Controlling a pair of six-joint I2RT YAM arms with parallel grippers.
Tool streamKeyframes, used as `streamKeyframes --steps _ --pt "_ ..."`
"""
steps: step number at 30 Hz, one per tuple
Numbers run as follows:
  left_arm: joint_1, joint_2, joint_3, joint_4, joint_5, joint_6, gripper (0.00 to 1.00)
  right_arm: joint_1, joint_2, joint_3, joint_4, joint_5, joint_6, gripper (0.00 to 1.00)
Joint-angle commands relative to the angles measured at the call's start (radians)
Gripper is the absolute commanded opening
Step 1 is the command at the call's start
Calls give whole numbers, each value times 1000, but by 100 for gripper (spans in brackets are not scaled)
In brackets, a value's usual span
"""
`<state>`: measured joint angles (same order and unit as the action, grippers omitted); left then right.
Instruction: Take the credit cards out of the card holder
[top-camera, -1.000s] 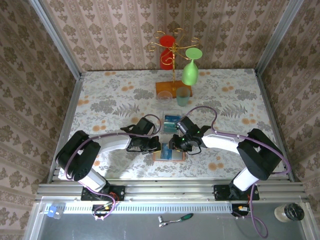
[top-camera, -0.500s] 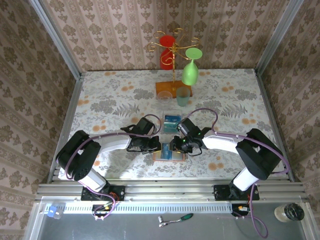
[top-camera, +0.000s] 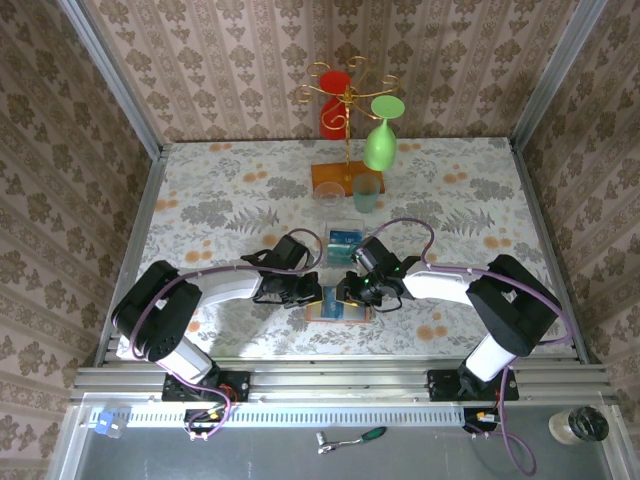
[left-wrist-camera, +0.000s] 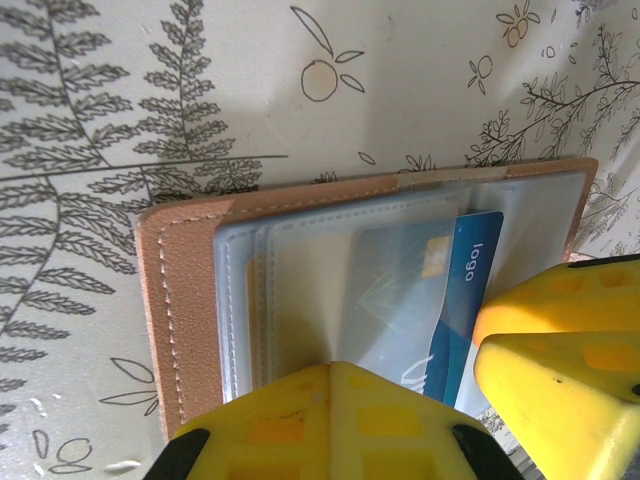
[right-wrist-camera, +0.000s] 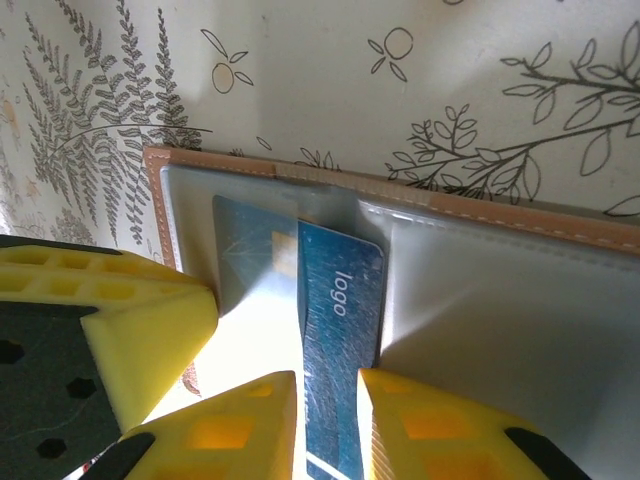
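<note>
The brown card holder (top-camera: 338, 307) lies open near the table's front edge, its clear-grey pockets up (left-wrist-camera: 190, 290) (right-wrist-camera: 500, 215). A blue credit card (right-wrist-camera: 345, 300) marked "logo" sticks partly out of a pocket, its chip end still under the plastic (left-wrist-camera: 478, 270). My left gripper (top-camera: 315, 296) is shut, its tips pressing the holder's pocket side (left-wrist-camera: 330, 368). My right gripper (top-camera: 349, 295) has its jaws a little apart, one fingertip each side of the card's bare strip (right-wrist-camera: 328, 385).
A clear tray (top-camera: 343, 240) with teal cards sits just behind the holder. Farther back stand a teal cup (top-camera: 366, 193) and a gold rack on an orange-brown base (top-camera: 333, 178), holding a green glass (top-camera: 381, 142) and a red one (top-camera: 333, 98).
My right wrist has shifted slightly towards the holder and its jaws have narrowed a touch. The left gripper and the card holder have stayed put.
</note>
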<state>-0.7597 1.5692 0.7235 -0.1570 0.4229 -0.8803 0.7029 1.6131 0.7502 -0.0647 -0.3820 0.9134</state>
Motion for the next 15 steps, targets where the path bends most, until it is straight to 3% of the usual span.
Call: streamKeyframes --steps 1,15 --pt "-7 4 -21 -21 -9 9 0 -5 13 -8 19 -24 15 23" --pt "-7 3 -23 -26 -11 9 0 -5 -23 -9 -43 31 4 25"
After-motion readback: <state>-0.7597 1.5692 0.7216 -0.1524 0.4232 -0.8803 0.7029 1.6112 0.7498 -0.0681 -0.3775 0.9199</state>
